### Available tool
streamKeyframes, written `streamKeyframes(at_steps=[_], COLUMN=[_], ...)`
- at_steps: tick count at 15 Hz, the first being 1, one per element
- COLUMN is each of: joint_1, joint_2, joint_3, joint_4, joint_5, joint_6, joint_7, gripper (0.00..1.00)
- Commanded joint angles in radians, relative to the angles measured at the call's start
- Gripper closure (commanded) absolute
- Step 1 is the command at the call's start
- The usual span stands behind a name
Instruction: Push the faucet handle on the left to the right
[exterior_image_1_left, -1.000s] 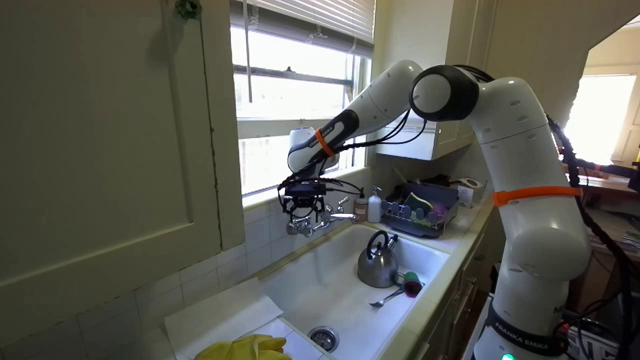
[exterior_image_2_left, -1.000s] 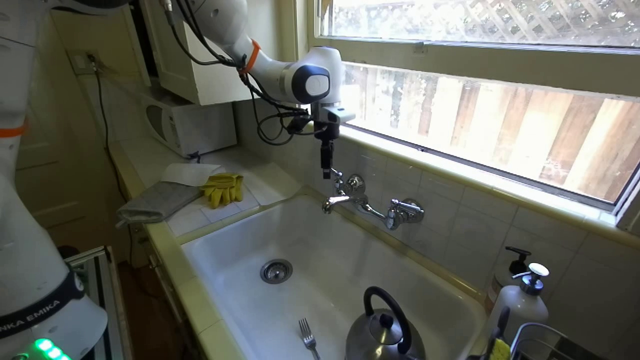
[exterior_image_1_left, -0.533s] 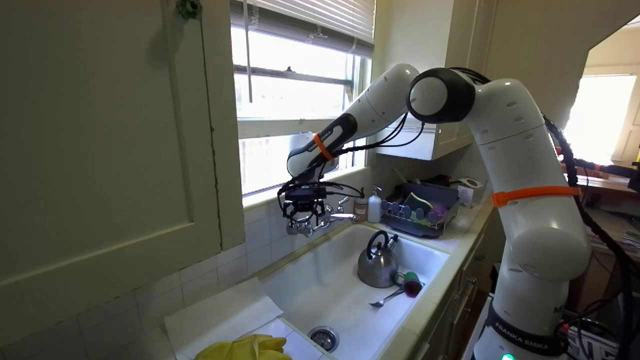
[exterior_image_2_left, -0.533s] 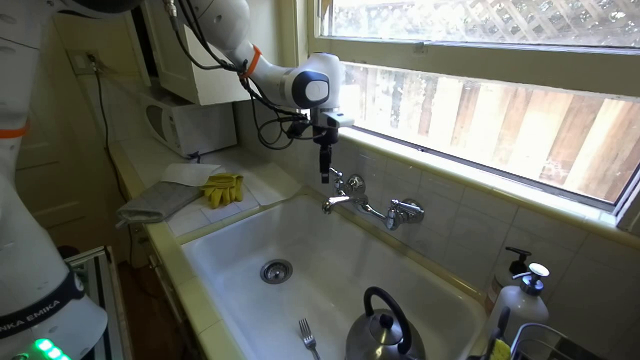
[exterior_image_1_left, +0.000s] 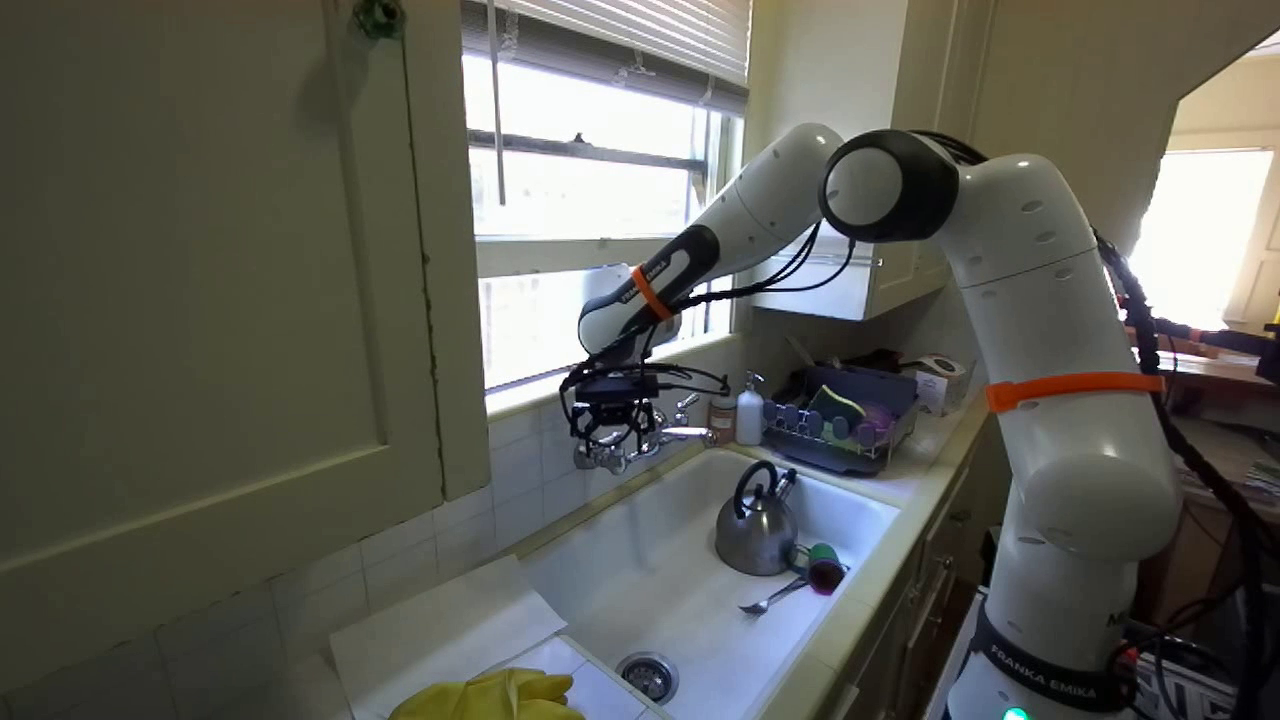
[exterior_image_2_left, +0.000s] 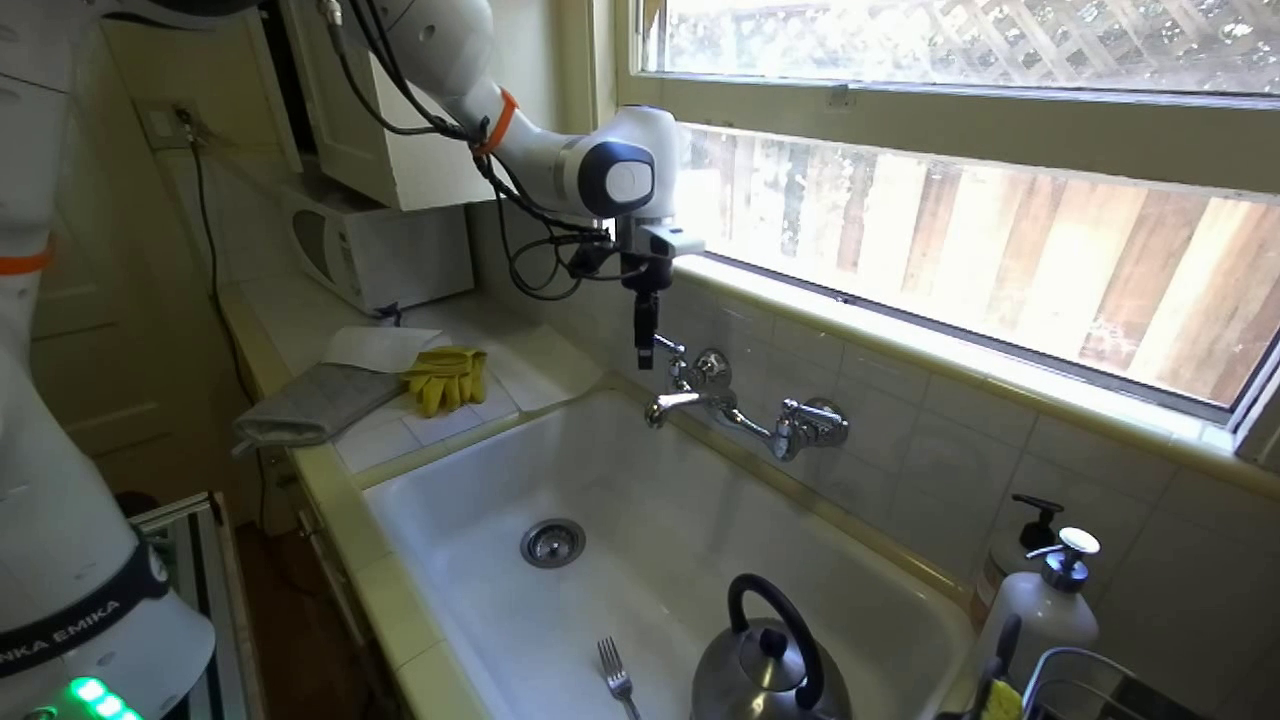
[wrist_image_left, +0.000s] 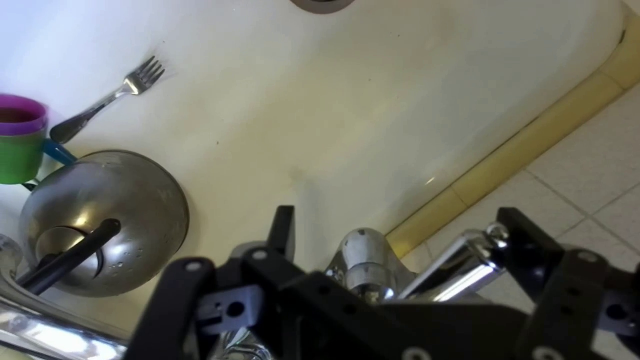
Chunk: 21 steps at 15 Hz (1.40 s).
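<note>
The left faucet handle (exterior_image_2_left: 670, 345) is a small chrome lever on the wall faucet. In the wrist view the handle (wrist_image_left: 450, 270) lies between my fingers. Its round tip is right beside the inner side of the right-hand finger; I cannot tell whether they touch. My gripper (wrist_image_left: 397, 212) is open, fingers wide apart, pointing down. In both exterior views the gripper (exterior_image_1_left: 612, 440) (exterior_image_2_left: 645, 362) is at the left end of the faucet; in an exterior view it mostly hides this handle. The twin handle (exterior_image_2_left: 805, 415) and the spout (exterior_image_2_left: 675, 402) stand to the side.
A steel kettle (exterior_image_2_left: 770, 670), a fork (exterior_image_2_left: 616, 670) and a stacked green and purple cup (exterior_image_1_left: 823, 568) are in the white sink (exterior_image_2_left: 640, 600). Soap bottles (exterior_image_2_left: 1045, 600) and a dish rack (exterior_image_1_left: 840, 420) stand beyond. Yellow gloves (exterior_image_2_left: 445, 380) lie on the counter. The tiled wall and window sill are close behind.
My gripper has moved down a little and slightly away from the wall beside the left handle. More of the handle shows beside the finger. The fingers stay open.
</note>
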Motion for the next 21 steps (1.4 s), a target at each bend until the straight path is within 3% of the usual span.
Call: streamKeyframes(at_steps=[1,9,16,21], joint_1=[-0.008,-0.013,-0.011,-0.024], joint_2=[-0.054,-0.112,-0.147,-0.177], joint_3=[-0.034,-0.061,-0.053,-0.040], joint_4=[-0.097,-0.180,-0.207,-0.214], joint_5=[-0.025,-0.079,-0.079,-0.052], joint_6=[-0.003,0.015,0.141,0.135], joint_7=[-0.023,-0.012,-0.025,-0.070], gripper=[0.00,0.00,0.00,0.00])
